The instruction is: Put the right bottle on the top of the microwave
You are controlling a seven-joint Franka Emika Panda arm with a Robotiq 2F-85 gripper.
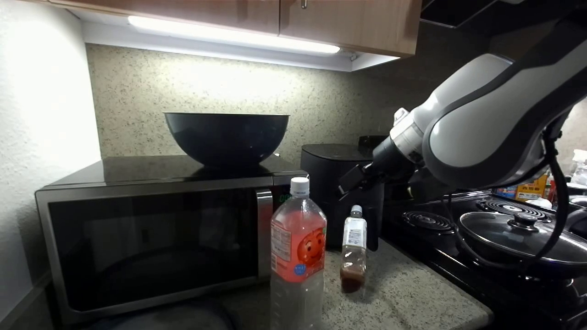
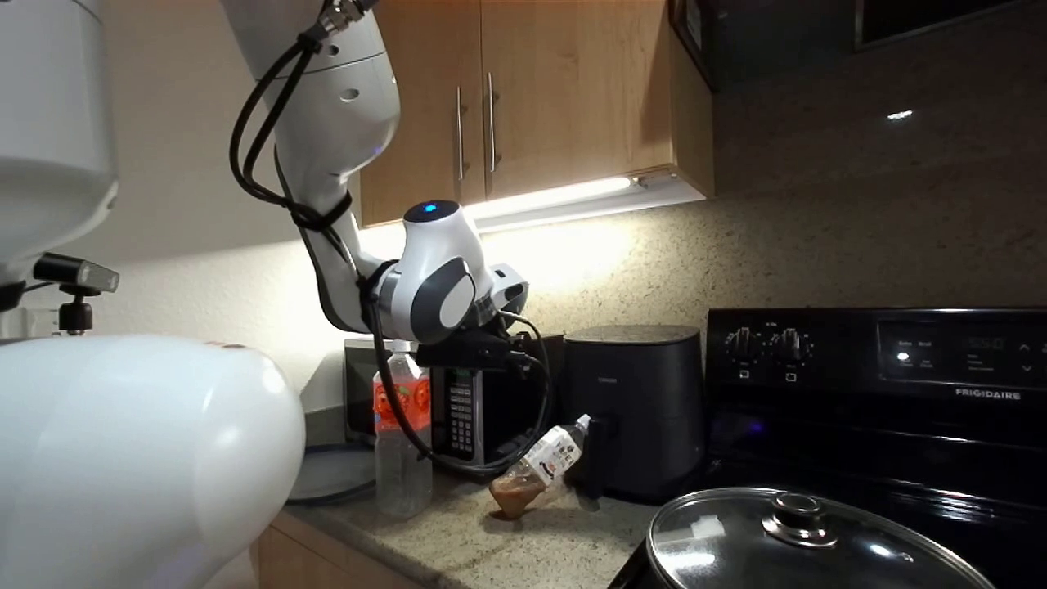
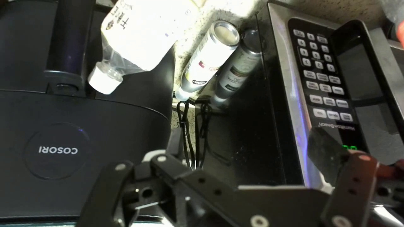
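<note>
The right bottle (image 1: 354, 236), small and clear with a white cap, pale label and brownish liquid, stands tilted on the counter. In an exterior view (image 2: 552, 454) its cap end leans toward the black cylindrical appliance. In the wrist view (image 3: 145, 34) its label and cap show at the top left, outside my jaws. The black microwave (image 1: 151, 247) stands beside it; its side and keypad show in the wrist view (image 3: 243, 135). My gripper (image 1: 345, 189) is above the bottle's cap, apart from it. In the wrist view my jaws (image 3: 249, 148) are wide open and empty.
A larger red-label bottle (image 1: 298, 247) stands before the microwave. A dark bowl (image 1: 227, 137) sits on the microwave top. The black appliance (image 2: 634, 409) stands behind the small bottle. A slim can (image 3: 210, 56) stands between it and the microwave. A lidded pan (image 2: 806, 532) sits on the stove.
</note>
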